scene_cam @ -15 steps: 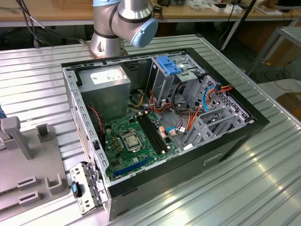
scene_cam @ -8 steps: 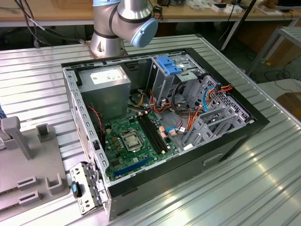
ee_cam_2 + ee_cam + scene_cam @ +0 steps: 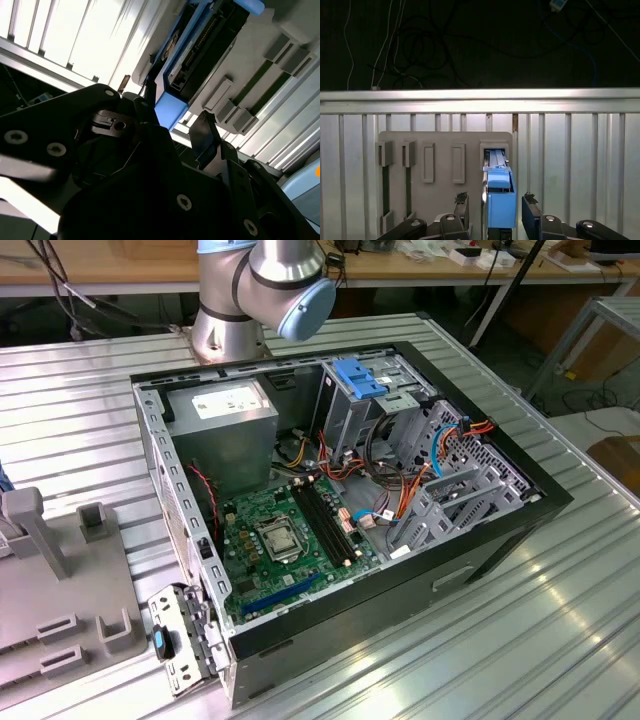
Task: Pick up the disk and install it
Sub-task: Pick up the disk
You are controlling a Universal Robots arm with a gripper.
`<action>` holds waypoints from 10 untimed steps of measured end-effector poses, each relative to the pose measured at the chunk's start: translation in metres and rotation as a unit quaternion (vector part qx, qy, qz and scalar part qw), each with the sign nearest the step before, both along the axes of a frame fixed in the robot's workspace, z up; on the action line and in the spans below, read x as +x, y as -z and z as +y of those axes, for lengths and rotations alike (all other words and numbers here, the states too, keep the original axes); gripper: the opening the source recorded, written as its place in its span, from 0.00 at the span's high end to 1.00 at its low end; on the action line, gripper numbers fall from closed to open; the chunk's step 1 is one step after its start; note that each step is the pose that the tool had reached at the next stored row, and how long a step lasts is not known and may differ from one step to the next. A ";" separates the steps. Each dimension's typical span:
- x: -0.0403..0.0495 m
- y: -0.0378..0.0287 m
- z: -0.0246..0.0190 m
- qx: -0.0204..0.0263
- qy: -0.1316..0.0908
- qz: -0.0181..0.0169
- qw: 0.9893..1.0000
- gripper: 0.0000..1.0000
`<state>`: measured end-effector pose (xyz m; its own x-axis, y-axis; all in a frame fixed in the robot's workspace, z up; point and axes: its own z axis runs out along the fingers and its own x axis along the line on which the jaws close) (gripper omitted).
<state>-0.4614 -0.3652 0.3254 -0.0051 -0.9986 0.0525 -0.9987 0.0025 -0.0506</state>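
Hangs at the grey fixture (image 3: 442,165) with the gripper (image 3: 495,202) over its end slot. Straddles the disk (image 3: 500,207) there with the fingers (image 3: 531,212) released, spread to either side with a gap showing on each in the first wrist view; grasps nothing. Finds the disk standing on edge in that slot, bright blue carrier end toward the gripper, grey body running back into the fixture. On the ribbed metal bench (image 3: 500,660), just beside the fixture: an open computer case (image 3: 500,540), motherboard (image 3: 285,540) exposed.
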 end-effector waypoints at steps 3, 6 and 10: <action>-0.0001 0.0057 0.0000 0.001 0.000 0.000 1.000 0.45; 0.0000 0.0119 0.0000 0.001 0.000 0.000 1.000 0.45; 0.0000 0.0163 0.0000 0.001 0.000 0.000 1.000 0.45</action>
<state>-0.4614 -0.3651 0.3091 -0.0051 -0.9987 0.0514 -0.9987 0.0025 -0.0503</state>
